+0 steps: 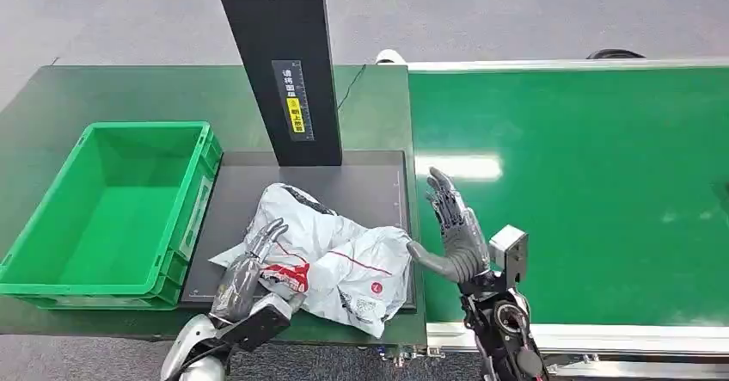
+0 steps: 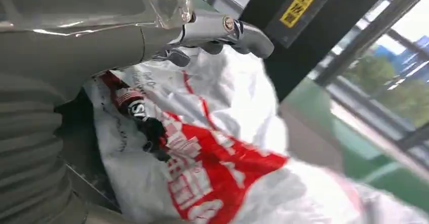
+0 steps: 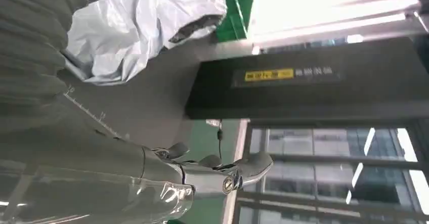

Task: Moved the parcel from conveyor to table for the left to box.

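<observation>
The parcel [image 1: 331, 256], a crumpled white plastic mail bag with red print, lies on the dark mat [image 1: 370, 187] of the table, in front of the black post. My left hand [image 1: 254, 265] lies on the parcel's left side with its fingers stretched out over the bag [image 2: 227, 148]; the left hand [image 2: 212, 29] does not grip it. My right hand [image 1: 451, 222] stands open at the parcel's right edge, fingers pointing away from me, thumb close to the bag. In the right wrist view the parcel [image 3: 136, 27] lies apart from the spread right hand [image 3: 202, 176].
A green crate [image 1: 112, 209] with nothing in it stands on the table left of the mat. The black post [image 1: 275, 63] with a yellow label rises behind the parcel. The green conveyor belt [image 1: 585, 192] runs along the right, its metal rail near my right arm.
</observation>
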`<action>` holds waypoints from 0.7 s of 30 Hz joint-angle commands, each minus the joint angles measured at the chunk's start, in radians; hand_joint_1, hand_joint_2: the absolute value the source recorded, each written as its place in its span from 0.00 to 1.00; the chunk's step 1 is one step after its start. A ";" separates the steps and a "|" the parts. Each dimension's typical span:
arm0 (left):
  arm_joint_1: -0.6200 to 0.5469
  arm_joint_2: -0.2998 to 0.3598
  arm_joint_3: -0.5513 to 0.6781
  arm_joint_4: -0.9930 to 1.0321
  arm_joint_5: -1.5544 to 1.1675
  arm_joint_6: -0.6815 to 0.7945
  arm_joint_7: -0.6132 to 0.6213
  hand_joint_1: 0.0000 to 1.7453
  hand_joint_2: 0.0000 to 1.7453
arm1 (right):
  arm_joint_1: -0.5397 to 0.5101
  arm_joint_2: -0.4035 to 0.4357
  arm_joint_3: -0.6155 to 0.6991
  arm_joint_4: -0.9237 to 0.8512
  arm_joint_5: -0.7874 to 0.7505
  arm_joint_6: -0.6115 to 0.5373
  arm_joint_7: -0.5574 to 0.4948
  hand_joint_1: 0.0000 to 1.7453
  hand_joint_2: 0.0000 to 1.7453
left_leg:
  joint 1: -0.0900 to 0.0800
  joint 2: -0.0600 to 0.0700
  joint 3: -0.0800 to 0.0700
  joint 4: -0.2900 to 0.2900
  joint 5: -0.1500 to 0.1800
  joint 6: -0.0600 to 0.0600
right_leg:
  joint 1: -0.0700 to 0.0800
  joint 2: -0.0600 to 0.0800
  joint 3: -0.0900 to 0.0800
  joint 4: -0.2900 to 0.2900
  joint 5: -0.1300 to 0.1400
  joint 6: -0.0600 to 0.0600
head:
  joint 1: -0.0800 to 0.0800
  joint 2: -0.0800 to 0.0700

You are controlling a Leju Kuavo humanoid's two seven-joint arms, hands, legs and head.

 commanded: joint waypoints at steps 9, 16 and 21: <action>-0.072 0.002 -0.061 0.247 -0.127 -0.065 0.067 0.00 1.00 | 0.064 0.056 -0.150 -0.096 0.043 0.015 0.033 0.00 1.00 | 0.000 0.000 0.002 -0.001 0.000 0.000 | 0.000 -0.001 0.002 -0.001 0.000 0.000 | 0.000 0.000; -0.089 -0.001 -0.063 0.270 -0.090 -0.085 0.030 0.94 1.00 | 0.064 0.057 -0.163 -0.097 0.050 0.006 0.039 0.00 1.00 | 0.000 0.000 0.002 -0.001 0.000 0.000 | 0.000 -0.001 0.002 -0.001 0.000 0.000 | 0.000 0.000; -0.089 -0.002 -0.059 0.257 -0.066 -0.071 0.003 0.98 1.00 | 0.063 0.058 -0.165 -0.097 0.049 0.007 0.043 0.00 1.00 | 0.000 0.000 0.002 -0.001 0.000 0.000 | 0.000 -0.001 0.004 -0.001 0.000 0.000 | 0.000 0.000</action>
